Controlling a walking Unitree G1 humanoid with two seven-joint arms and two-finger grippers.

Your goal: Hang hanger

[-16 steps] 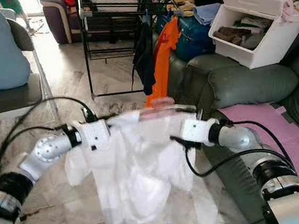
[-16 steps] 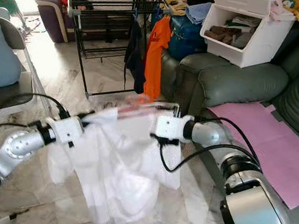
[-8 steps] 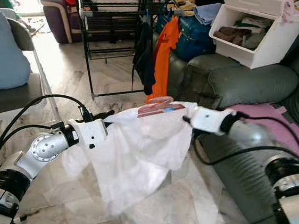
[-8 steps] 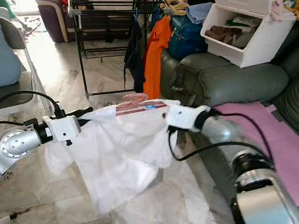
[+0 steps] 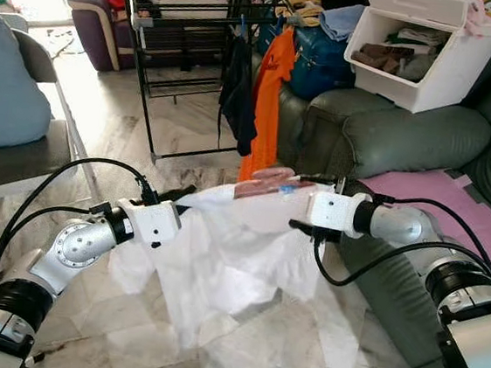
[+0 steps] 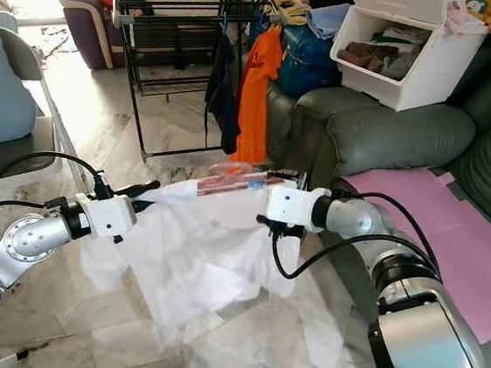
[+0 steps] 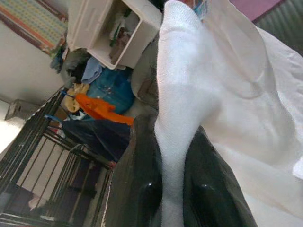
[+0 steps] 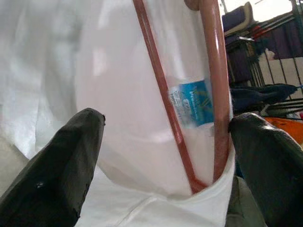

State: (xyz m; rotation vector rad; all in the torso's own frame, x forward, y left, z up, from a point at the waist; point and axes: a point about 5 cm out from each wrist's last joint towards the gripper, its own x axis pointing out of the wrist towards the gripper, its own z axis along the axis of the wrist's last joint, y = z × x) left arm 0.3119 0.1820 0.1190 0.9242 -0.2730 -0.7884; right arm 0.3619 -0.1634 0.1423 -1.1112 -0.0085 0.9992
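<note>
A white garment hangs spread between my two grippers above the marble floor. A pink hanger sits in its collar, hook toward the drying rack. My left gripper is shut on a fold of the garment, the cloth pinched between both black fingers. My right gripper is at the collar's right end. In the right wrist view its fingers stand wide apart with the collar and the hanger between them. One hanger arm rests against a finger.
A black drying rack stands ahead with an orange shirt and a dark garment hanging on it. To the right are a green sofa, a white bin and a pink mat. A blue-cushioned chair is at left.
The garment was blurred and hanging low, then pulled up taut to the right. Now it sags a little again and my right gripper sits slightly lower and closer in.
</note>
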